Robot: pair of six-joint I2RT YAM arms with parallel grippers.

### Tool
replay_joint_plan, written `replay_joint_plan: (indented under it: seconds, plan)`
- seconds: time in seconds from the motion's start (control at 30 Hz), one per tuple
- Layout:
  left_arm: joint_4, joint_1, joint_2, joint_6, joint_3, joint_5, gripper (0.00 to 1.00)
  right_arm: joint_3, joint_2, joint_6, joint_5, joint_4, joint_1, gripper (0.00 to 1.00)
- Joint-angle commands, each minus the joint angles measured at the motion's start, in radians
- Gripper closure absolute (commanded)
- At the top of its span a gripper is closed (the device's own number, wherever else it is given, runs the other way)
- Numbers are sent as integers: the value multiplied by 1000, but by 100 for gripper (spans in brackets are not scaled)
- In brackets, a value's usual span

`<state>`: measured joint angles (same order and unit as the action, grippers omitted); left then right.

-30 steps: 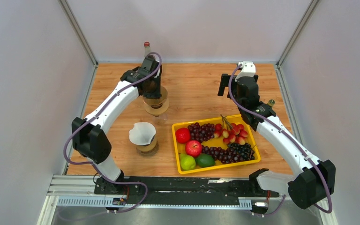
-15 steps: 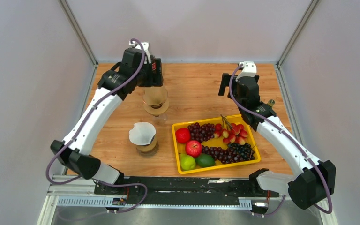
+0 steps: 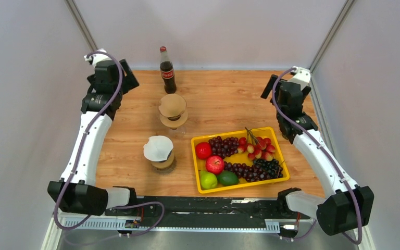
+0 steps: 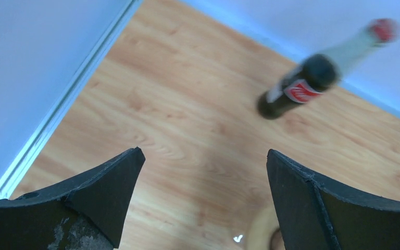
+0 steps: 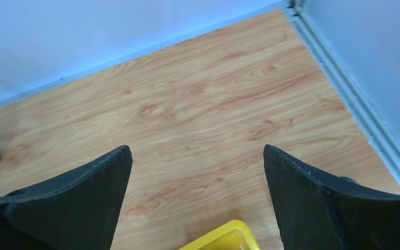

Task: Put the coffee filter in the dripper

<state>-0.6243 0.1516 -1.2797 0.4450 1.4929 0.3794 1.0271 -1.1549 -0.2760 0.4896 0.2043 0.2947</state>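
Observation:
A brown coffee filter (image 3: 172, 104) sits in the glass dripper (image 3: 174, 120) at mid table, with nothing touching it. A blurred pale edge of the dripper (image 4: 263, 235) shows at the bottom of the left wrist view. My left gripper (image 3: 127, 79) hangs open near the back left corner, well away from the dripper, and the left wrist view shows bare wood between its fingers (image 4: 109, 192). Over the back right of the table my right gripper (image 3: 267, 88) is open too, with nothing between its fingers (image 5: 302, 192).
A cola bottle (image 3: 167, 70) (image 4: 302, 86) stands behind the dripper. A white filter (image 3: 158, 148) rests on a second brewer (image 3: 163, 162) nearer the front. A yellow tray (image 3: 280, 154) (image 5: 224, 238) of fruit lies at the right. Walls close in both sides.
My left gripper opened, let go of the brown filter over the dripper and swung back to the left corner. The right arm drew back toward the right wall.

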Motion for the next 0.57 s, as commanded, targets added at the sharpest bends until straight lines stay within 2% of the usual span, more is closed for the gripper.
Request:
replay_joint_plan:
  seconds: [0.0, 0.13, 0.53]
  plan:
    - [118, -151, 82, 110, -151, -28, 0, -10, 38, -53, 29, -32, -96, 0]
    - [106, -206, 127, 134, -212, -10, 0, -2, 37, -12, 83, -32, -101, 0]
    - [108, -208, 197, 82, -283, 17, 0, 7, 38, -5, 61, -35, -98, 0]
